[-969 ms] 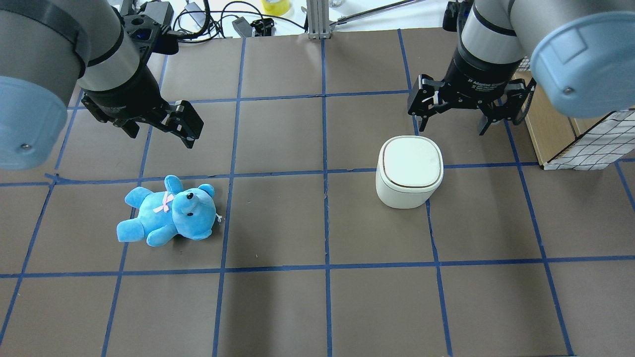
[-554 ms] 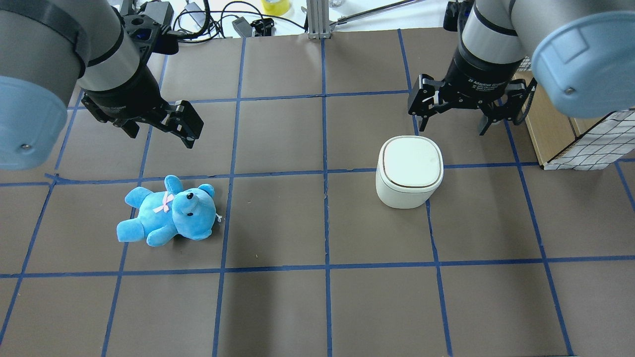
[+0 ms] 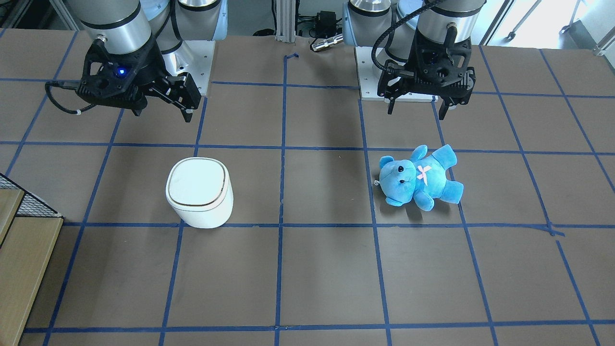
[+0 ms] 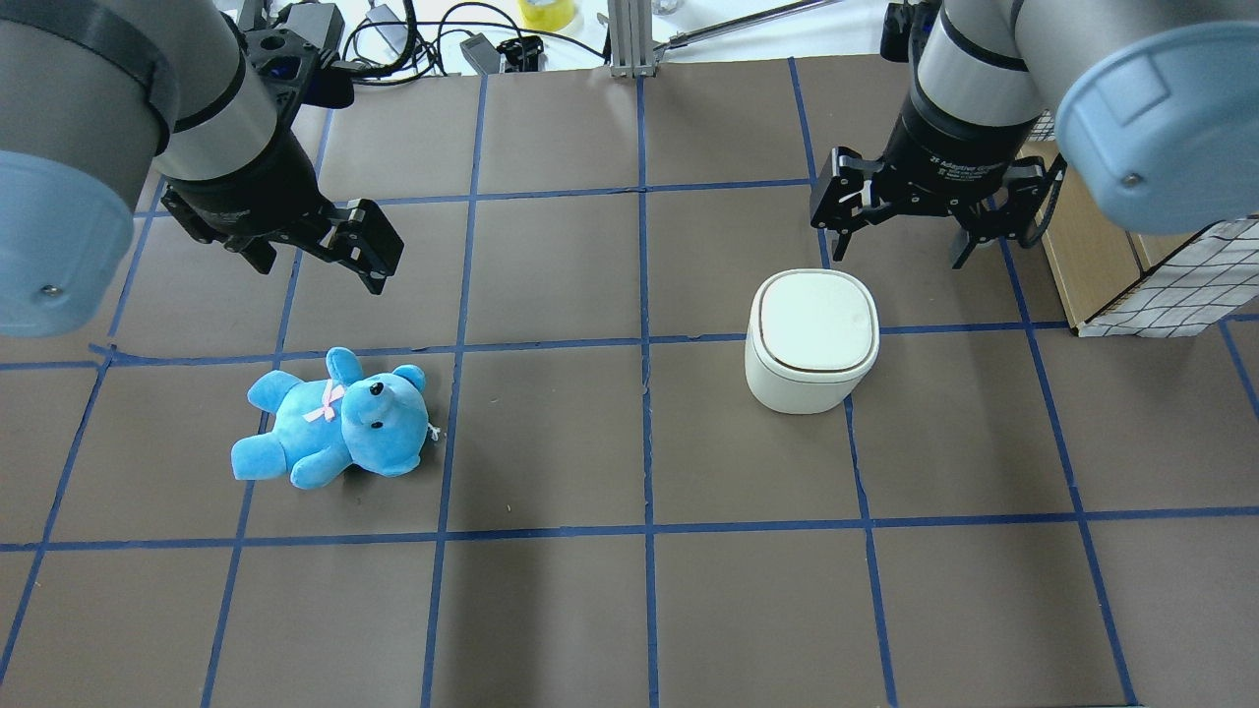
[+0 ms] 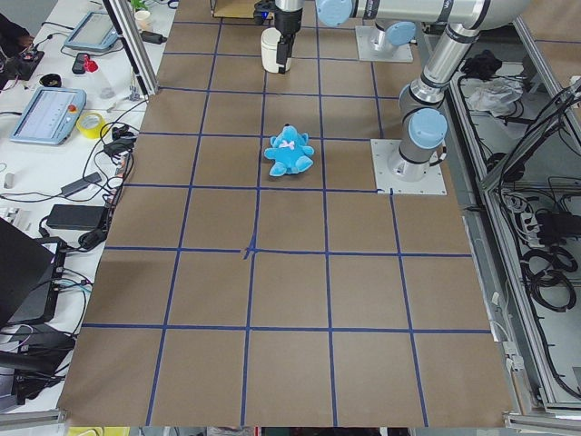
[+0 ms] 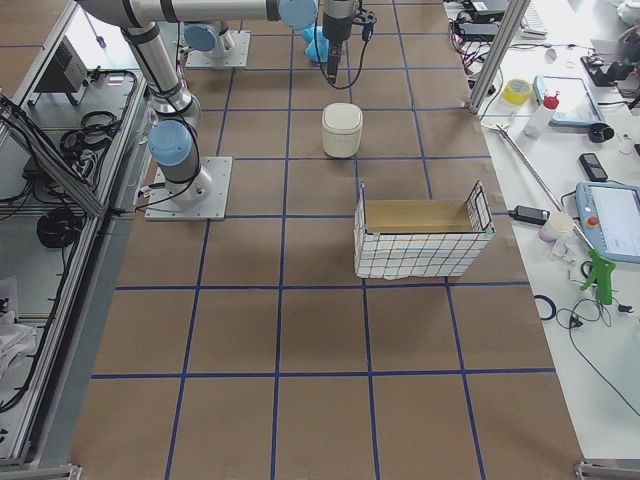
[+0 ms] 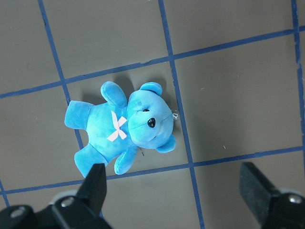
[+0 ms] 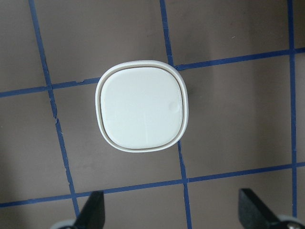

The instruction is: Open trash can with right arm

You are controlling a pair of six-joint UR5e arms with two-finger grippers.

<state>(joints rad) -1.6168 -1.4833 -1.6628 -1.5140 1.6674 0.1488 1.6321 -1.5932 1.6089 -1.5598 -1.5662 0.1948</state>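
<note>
Almost nothing has changed in the last second. Your right gripper (image 4: 897, 254) has only crept a tiny bit and hangs up over the trash can (image 4: 811, 339), wide open and holding nothing. The can stands on the table (image 4: 551, 442), lid shut, so opening hasn't begun.

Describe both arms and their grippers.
The right arm and left arm are silver with light-blue joint caps and black two-finger grippers. The right gripper shows a glowing blue light, white lettering and a black cable with white tie; the left gripper, a black hose.
</note>
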